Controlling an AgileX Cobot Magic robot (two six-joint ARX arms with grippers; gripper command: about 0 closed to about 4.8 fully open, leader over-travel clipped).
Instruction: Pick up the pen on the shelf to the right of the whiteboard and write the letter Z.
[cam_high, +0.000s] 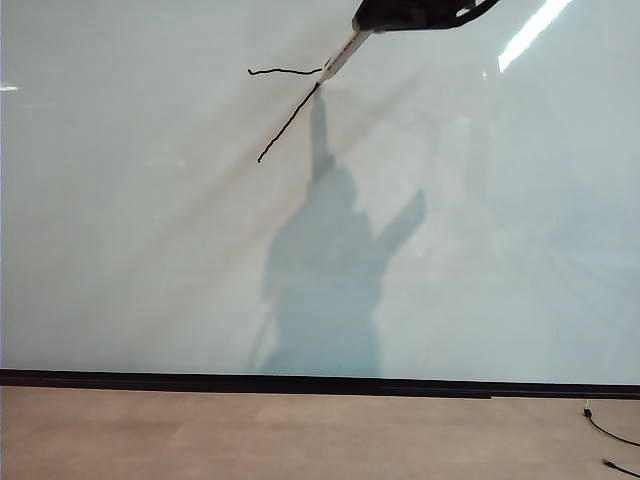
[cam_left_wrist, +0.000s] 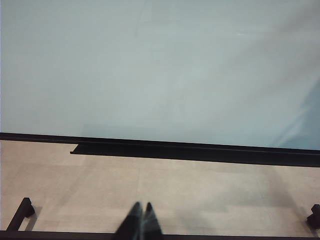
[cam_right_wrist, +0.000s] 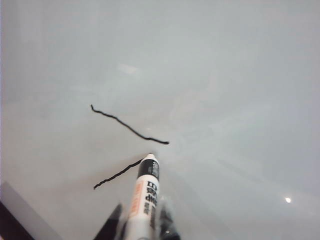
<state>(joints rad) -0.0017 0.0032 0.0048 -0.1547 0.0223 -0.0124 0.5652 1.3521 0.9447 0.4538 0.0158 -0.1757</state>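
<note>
In the exterior view the whiteboard fills the frame above the floor. The right gripper sits at the top edge, right of centre, shut on the pen, which slants down to the left with its tip at the board. The letter Z, unfinished, lies in the upper middle, just left of that tip. The left gripper is at the bottom centre of the left wrist view, closed, over the floor before the board.
</note>
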